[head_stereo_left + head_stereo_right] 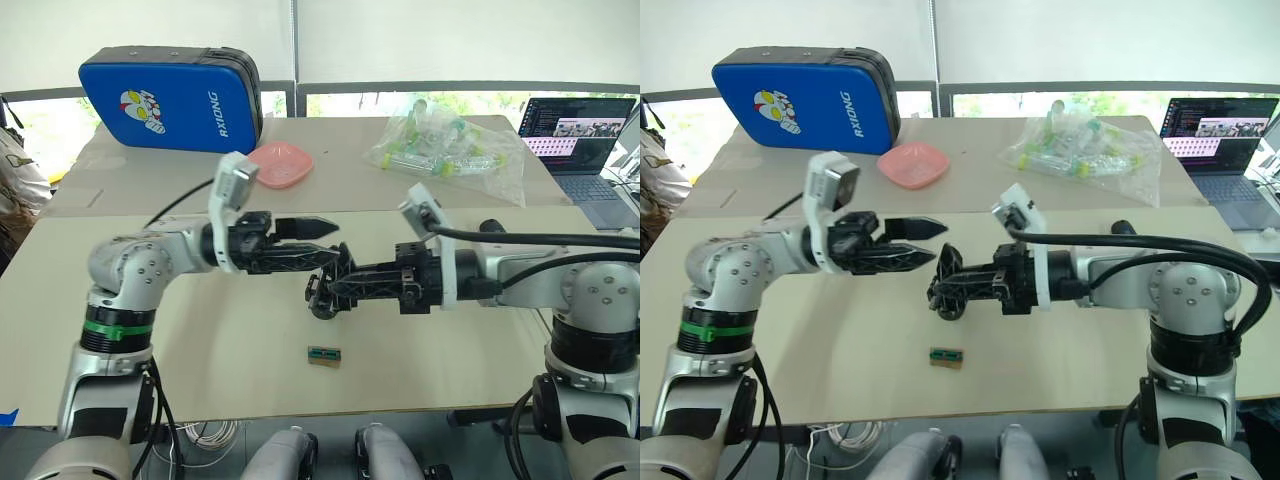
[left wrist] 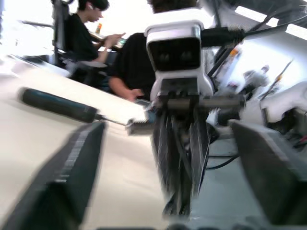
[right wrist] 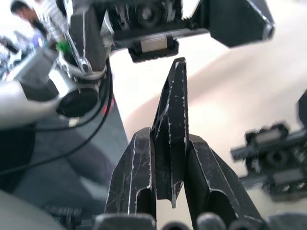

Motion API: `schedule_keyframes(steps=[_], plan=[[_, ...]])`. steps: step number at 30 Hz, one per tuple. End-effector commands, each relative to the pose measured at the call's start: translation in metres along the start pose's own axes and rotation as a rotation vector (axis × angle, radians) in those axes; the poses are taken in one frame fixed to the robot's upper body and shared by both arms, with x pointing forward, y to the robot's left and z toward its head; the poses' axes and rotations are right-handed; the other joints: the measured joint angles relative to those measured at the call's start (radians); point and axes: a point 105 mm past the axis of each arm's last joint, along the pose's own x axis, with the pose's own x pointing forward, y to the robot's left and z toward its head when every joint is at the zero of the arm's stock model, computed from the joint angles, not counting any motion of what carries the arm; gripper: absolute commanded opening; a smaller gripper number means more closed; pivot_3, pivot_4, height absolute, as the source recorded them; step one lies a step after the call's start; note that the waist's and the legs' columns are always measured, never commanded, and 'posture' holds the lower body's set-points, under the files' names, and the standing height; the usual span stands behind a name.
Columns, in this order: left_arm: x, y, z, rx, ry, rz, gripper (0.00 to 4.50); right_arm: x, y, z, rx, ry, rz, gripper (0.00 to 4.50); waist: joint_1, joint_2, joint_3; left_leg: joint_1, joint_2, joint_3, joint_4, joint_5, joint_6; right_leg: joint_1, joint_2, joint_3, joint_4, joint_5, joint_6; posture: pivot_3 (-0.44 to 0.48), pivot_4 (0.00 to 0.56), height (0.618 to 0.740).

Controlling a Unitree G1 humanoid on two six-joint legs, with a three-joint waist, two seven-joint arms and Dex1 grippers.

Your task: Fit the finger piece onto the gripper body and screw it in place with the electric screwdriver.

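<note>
Left eye view, L to R: the blue case point(image 1: 170, 98) stands zipped at the back of the desk point(image 1: 220, 360). We can't see what's inside it.

The left claw point(image 1: 325, 243) hangs above the desk, released, with its fingers spread wide and nothing between them. It points toward the other arm.

Behind it is a pink bowl point(image 1: 280, 163), which looks empty to us.

The small green-and-tan block point(image 1: 323, 356) lies alone near the front edge.

The right claw point(image 3: 169, 135) is clenched on the finger piece point(image 3: 172, 96). The piece's long axis runs crosswise to the claw's own fingers. Its pointed tip sticks up, close to the left claw but not touching.

No gripper body sits on the desk beside the right claw.

The electric screwdriver point(image 2: 57, 105) lies flat on the desk, out past the right claw, untouched.

At the back R is a clear bag point(image 1: 450, 145) holding tubes w/ green caps, then a laptop point(image 1: 575, 130).
</note>
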Motion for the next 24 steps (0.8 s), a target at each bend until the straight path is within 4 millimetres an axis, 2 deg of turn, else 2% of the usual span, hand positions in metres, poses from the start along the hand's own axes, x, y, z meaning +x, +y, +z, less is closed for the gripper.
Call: schedule_keyframes(steps=[1,4,5,9,12,16,20,24], plan=[[-0.029,0.015,0.000,0.204,0.074,0.079,4.50,-0.012,0.017,0.015,-0.116,-0.138,0.063,0.42,0.001,0.000,0.000,0.000,0.000,0.000,0.000,0.000,0.000,0.000,0.000,0.000,0.000,0.000,0.000,0.000,0.150,0.740],[-0.056,0.032,-0.019,0.298,0.182,0.152,4.50,-0.021,0.006,0.007,-0.178,-0.159,0.007,0.42,0.005,0.000,0.000,0.001,0.000,0.000,0.000,0.000,0.000,0.001,0.000,0.000,-0.001,0.000,0.000,0.000,0.150,0.740],[-0.060,0.035,-0.023,0.314,0.201,0.155,4.50,-0.022,0.002,0.004,-0.188,-0.156,-0.005,0.42,0.006,0.000,0.000,0.001,0.000,0.000,0.000,0.000,0.001,0.002,0.000,0.000,-0.002,0.000,0.000,0.000,0.150,0.740],[-0.067,0.040,-0.066,0.352,0.331,0.118,4.50,-0.032,-0.021,0.001,-0.360,-0.259,-0.084,0.42,0.009,0.000,0.000,0.001,-0.001,0.000,0.000,-0.001,0.002,0.001,-0.001,0.000,-0.004,0.001,0.003,0.000,0.150,0.740],[-0.059,0.041,-0.092,0.335,0.370,0.080,4.50,-0.035,-0.024,-0.007,-0.461,-0.264,-0.072,0.42,0.009,0.000,0.000,0.000,-0.002,0.001,0.000,-0.001,0.003,0.001,-0.001,0.000,-0.004,0.002,0.004,0.000,0.150,0.740],[-0.040,0.049,-0.112,0.366,0.331,0.074,4.50,-0.032,-0.024,-0.018,-0.529,-0.224,-0.044,0.42,0.009,0.000,0.000,-0.001,-0.002,0.001,0.001,-0.001,0.003,0.000,-0.001,-0.001,-0.004,0.003,0.005,0.000,0.150,0.740],[-0.021,0.059,-0.137,0.320,0.355,0.087,4.50,-0.027,-0.022,-0.023,-0.565,-0.195,-0.012,0.42,0.006,0.000,0.000,-0.001,-0.001,0.001,0.002,-0.001,0.003,0.001,-0.001,0.000,-0.003,0.003,0.005,0.000,0.150,0.740],[-0.006,0.067,-0.149,0.311,0.370,0.098,4.50,-0.024,-0.019,-0.026,-0.567,-0.190,0.007,0.41,0.006,0.000,0.000,-0.001,-0.001,0.001,0.004,-0.004,0.007,0.002,-0.001,0.000,-0.003,0.003,0.005,0.000,0.150,0.740]])
